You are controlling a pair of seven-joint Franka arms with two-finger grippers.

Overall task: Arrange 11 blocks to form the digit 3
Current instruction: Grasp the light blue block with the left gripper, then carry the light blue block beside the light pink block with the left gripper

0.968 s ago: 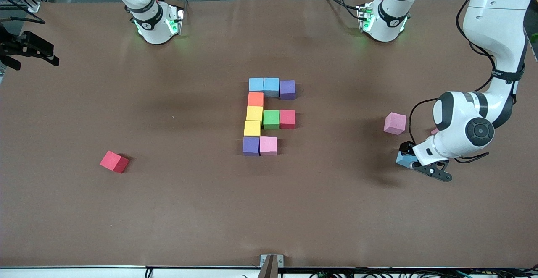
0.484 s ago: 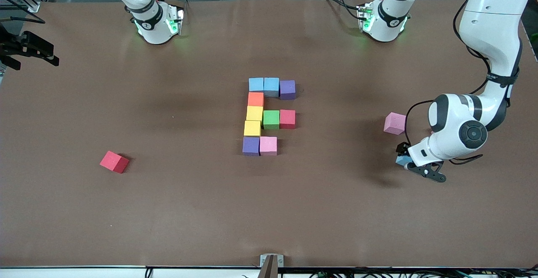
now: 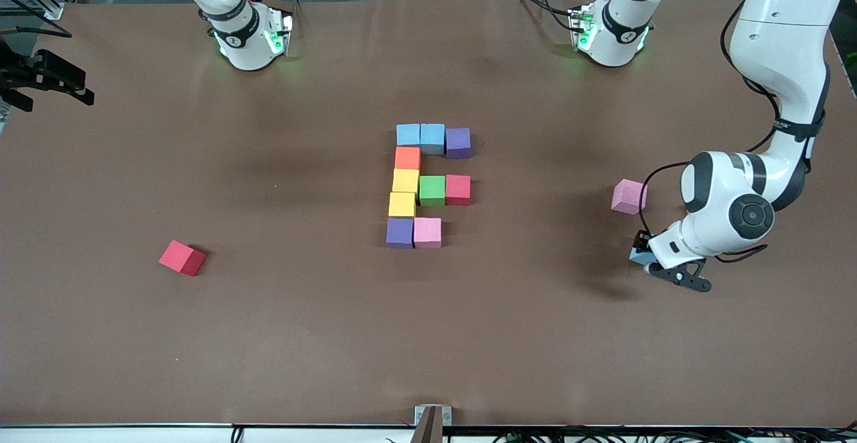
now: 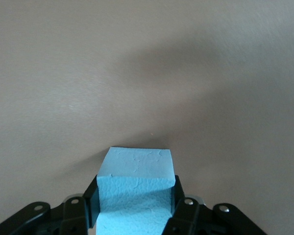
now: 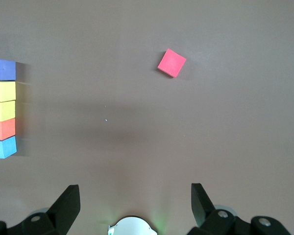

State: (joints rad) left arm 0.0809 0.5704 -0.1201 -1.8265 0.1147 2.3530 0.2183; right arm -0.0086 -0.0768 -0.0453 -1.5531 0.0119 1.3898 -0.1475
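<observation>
Ten blocks lie together mid-table as a partial figure: a blue block (image 3: 408,134), a second blue (image 3: 432,137) and a purple one (image 3: 458,142) farthest from the front camera, then orange (image 3: 407,158), yellow (image 3: 405,181), green (image 3: 432,190), red (image 3: 458,189), yellow (image 3: 402,204), purple (image 3: 400,232) and pink (image 3: 427,231). My left gripper (image 3: 641,255) (image 4: 134,196) is low at the table toward the left arm's end, shut on a light blue block (image 3: 635,253) (image 4: 134,166). My right gripper (image 5: 134,205) hangs open high over the table, holding nothing.
A loose pink block (image 3: 629,196) lies just beside the left gripper, farther from the front camera. A loose red block (image 3: 182,257) (image 5: 172,62) lies toward the right arm's end. In the front view, my right gripper juts in at that table edge.
The left gripper's fingers have closed onto the light blue block, and the left arm has shifted slightly toward the figure. The right arm has not moved.
</observation>
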